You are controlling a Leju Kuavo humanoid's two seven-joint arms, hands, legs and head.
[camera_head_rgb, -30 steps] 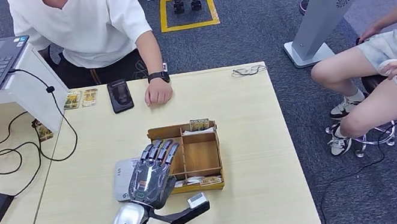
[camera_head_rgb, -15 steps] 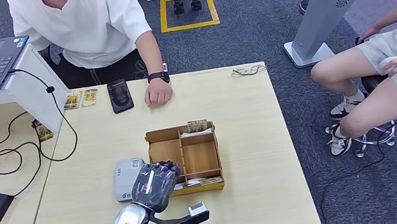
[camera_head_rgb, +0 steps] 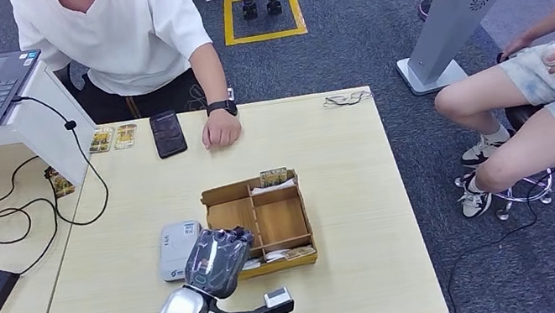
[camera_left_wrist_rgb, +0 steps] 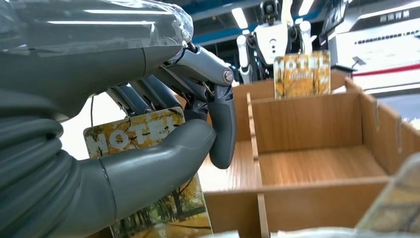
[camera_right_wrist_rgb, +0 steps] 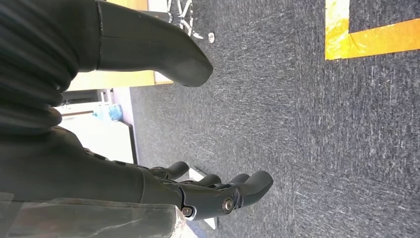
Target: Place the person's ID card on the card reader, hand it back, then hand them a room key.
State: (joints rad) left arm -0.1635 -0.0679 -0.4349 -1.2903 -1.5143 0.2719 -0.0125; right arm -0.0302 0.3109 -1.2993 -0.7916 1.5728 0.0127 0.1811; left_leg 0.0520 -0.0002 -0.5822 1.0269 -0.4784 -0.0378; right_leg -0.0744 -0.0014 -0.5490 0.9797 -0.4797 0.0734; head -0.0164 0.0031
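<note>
Fingers that were spread over the wooden organiser a second ago are now curled: your left hand pinches a room key card at the box's 8 o'clock corner, ready to lift it towards the person at 12. Your right hand hangs slack, fingers apart.

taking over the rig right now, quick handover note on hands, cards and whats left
Left hand: at the near left corner of the wooden tray, pinching a hotel key card between thumb and fingers.
Right hand: hanging over the carpet, fingers apart, holding nothing.
Card reader: on the table left of the tray; no card visible on it.
Person in white: across the table, hand resting by a phone.
Done: key card gripped. The frames can't confirm the ID steps.
Left: lift the key card out and hand it to the person.
</note>
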